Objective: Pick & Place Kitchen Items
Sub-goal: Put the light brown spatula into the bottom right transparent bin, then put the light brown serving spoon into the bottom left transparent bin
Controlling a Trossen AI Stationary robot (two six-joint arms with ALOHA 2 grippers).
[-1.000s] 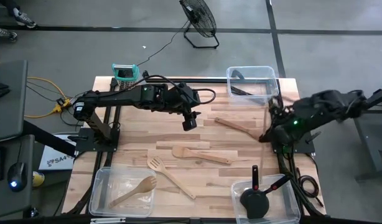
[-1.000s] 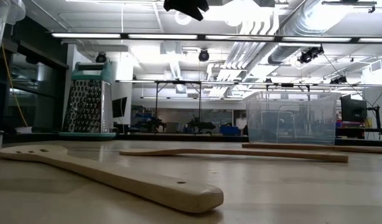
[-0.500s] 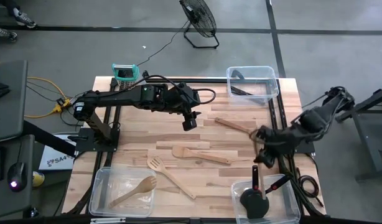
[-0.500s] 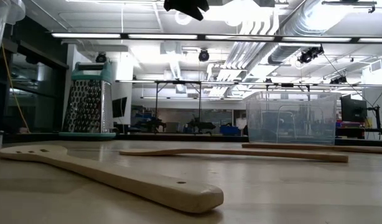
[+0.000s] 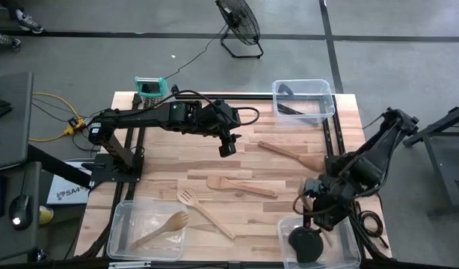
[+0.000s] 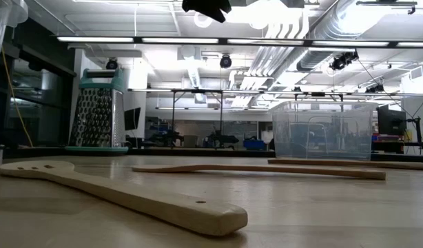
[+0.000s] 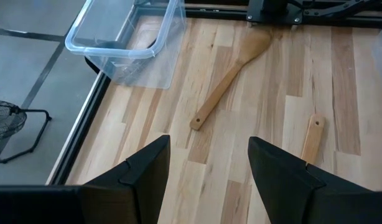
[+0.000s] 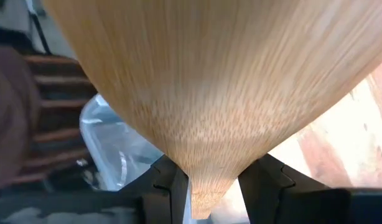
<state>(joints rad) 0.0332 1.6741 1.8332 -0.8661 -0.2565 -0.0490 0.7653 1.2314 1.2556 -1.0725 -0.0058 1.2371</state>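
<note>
— Right gripper (image 5: 313,211): where is it, and is it holding anything?

— It hangs at the far rim of the clear plastic bin (image 5: 355,250) at the near right corner of the table. Its fingers are partly closed on the neck of a pale wooden utensil (image 8: 203,93), whose broad blade fills the right wrist view.

— What has changed in the last second?

— 1 second ago this arm was at the table's right edge, near the bowl of the long wooden spoon (image 5: 289,153) that lies there. It has since swung toward the near side, carrying the utensil with it. That spoon has not moved.

— What does that mean for the task?

— I judge this a carry almost finished: the drop into the bin looks to be next. A black turner (image 5: 306,245) already lies inside it.

— And the left gripper (image 5: 227,146)?

— It hovers over the far middle of the table, fingers half open and empty, unchanged.

— What remains loose on the table?

— 3 items: that spoon, a wooden spatula (image 5: 241,185) and a slotted wooden turner (image 5: 203,211).
</note>
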